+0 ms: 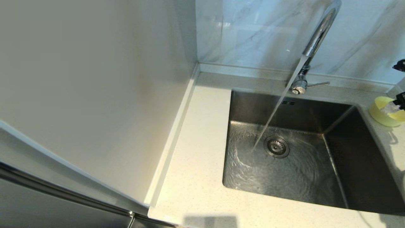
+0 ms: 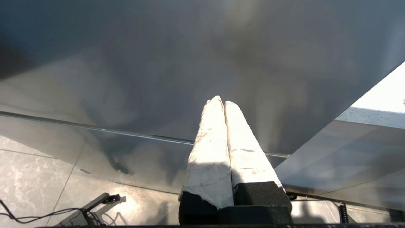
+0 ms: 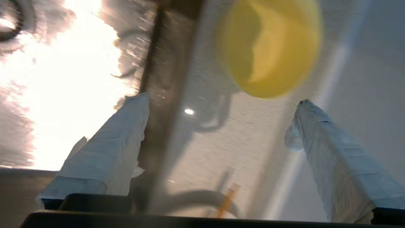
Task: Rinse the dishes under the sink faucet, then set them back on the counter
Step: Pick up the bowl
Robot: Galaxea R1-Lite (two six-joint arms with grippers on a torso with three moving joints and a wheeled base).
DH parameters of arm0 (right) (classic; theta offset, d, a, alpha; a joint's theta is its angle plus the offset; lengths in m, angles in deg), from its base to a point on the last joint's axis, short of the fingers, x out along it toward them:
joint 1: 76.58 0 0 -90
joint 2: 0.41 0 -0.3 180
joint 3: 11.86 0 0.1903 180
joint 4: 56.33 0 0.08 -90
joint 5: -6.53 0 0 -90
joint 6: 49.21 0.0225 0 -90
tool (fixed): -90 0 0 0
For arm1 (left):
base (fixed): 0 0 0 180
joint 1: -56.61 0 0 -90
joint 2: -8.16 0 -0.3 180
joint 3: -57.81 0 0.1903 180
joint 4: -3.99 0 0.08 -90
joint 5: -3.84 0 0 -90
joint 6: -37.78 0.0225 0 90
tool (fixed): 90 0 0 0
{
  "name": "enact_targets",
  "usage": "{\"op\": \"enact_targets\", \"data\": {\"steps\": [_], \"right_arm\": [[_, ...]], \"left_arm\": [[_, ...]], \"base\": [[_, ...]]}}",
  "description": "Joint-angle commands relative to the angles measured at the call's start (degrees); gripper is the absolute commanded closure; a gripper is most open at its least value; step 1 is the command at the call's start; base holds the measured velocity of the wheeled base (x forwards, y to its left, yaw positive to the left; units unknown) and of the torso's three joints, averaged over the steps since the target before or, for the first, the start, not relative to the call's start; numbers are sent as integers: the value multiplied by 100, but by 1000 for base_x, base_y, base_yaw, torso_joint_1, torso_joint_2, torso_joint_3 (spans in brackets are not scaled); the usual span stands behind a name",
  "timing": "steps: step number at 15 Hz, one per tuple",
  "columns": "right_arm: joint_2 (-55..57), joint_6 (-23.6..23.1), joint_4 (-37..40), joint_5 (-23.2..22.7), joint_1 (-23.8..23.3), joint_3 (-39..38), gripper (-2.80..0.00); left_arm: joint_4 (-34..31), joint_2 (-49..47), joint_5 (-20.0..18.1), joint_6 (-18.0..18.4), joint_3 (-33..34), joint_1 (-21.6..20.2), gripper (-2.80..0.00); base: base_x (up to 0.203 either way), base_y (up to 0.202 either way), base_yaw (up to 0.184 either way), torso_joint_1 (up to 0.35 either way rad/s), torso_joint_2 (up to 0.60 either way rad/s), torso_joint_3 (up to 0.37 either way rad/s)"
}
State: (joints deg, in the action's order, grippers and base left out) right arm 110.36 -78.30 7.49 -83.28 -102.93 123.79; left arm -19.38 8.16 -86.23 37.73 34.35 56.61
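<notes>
The right gripper's [image 3: 221, 104] jaws are gaping wide above the speckled counter [image 1: 196, 164], near the yellow bowl [image 3: 269, 47]; the left gripper's [image 2: 221, 101] are pressing together; water is running from the faucet [image 1: 318, 34] into the sink [image 1: 284, 167].

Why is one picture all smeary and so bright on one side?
Right wrist view: the yellow bowl and counter are smeared by motion blur, and sunlight glaring off the wet sink washes that side out white. Head view: sharp, even light. Left wrist view: sun brightens the left gripper.
</notes>
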Motion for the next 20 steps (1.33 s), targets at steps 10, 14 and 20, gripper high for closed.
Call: {"op": "enact_targets", "data": {"steps": [10, 14, 20], "right_arm": [[515, 1338, -536, -598, 25, 39, -280], [987, 1320, -1293, -111, 17, 39, -280], [1333, 1319, -1844, 157, 16, 42, -280]], "left_arm": [[0, 0, -1, -4, 1, 0, 0], [0, 0, -1, -4, 1, 1, 0], [0, 0, -1, -4, 1, 0, 0]], "base": [[0, 0, 0, 0, 0, 0], [0, 0, 0, 0, 0, 0], [0, 0, 0, 0, 0, 0]]}}
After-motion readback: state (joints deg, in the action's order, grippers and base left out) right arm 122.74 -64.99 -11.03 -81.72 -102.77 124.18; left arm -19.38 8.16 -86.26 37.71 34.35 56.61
